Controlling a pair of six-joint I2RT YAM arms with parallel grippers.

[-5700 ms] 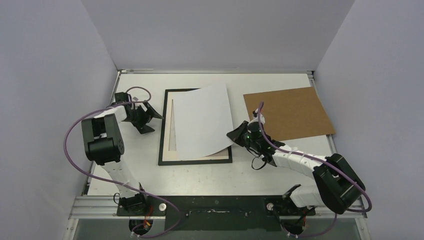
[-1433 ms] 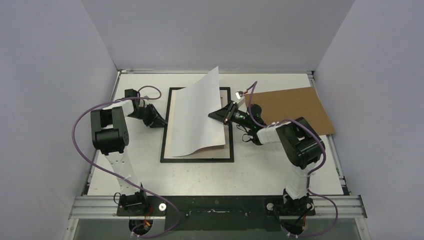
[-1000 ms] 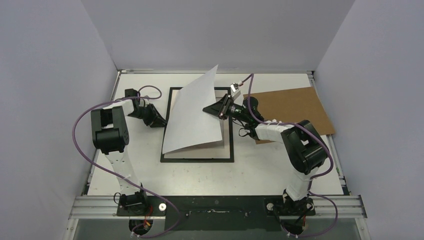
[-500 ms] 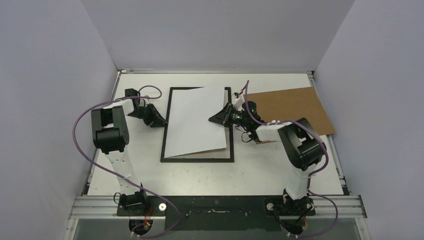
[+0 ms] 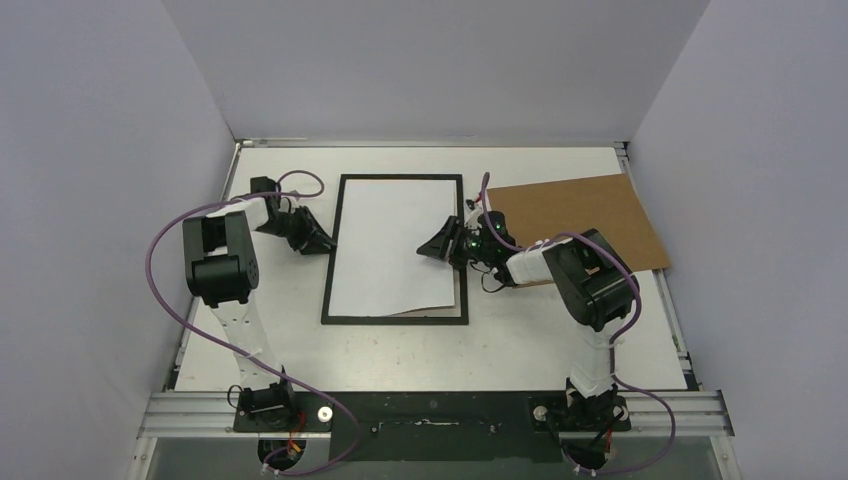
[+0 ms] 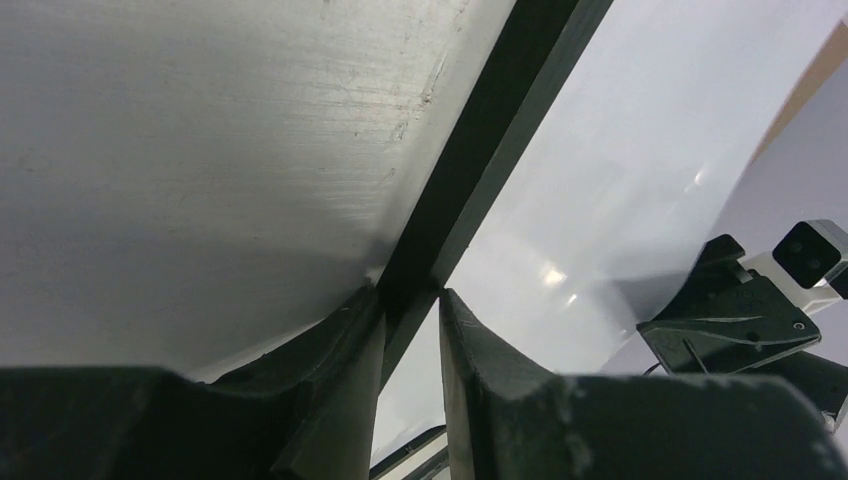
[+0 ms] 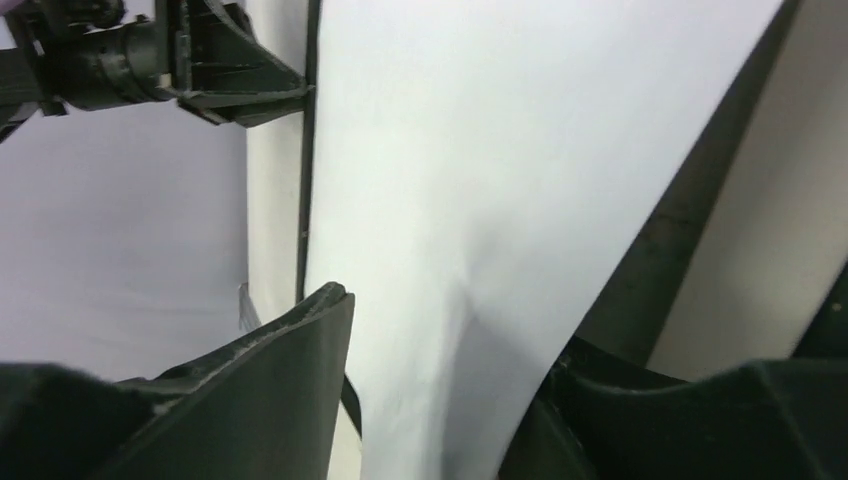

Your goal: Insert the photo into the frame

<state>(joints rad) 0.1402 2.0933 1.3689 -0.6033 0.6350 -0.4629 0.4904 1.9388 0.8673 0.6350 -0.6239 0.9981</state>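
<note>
The photo [image 5: 390, 245] lies pale back up inside the black frame [image 5: 395, 320], slightly askew, its near edge a little wavy. My left gripper [image 5: 322, 244] is shut on the frame's left bar [image 6: 480, 150], one finger on each side of it [image 6: 410, 300]. My right gripper [image 5: 434, 247] sits low at the photo's right edge. In the right wrist view its jaws stand wide apart [image 7: 447, 328], with the photo [image 7: 500, 180] running loose between them and the frame's right bar [image 7: 680, 220] beside it.
A brown cardboard backing [image 5: 580, 225] lies flat to the right of the frame, just behind my right arm. A narrow cream strip [image 5: 459, 290] shows inside the frame's near right corner. Grey walls close in the table on three sides.
The photo, held up tilted over the frame a second ago, has come down flat into it. The right gripper sank with it and opened. The left gripper stayed put.
</note>
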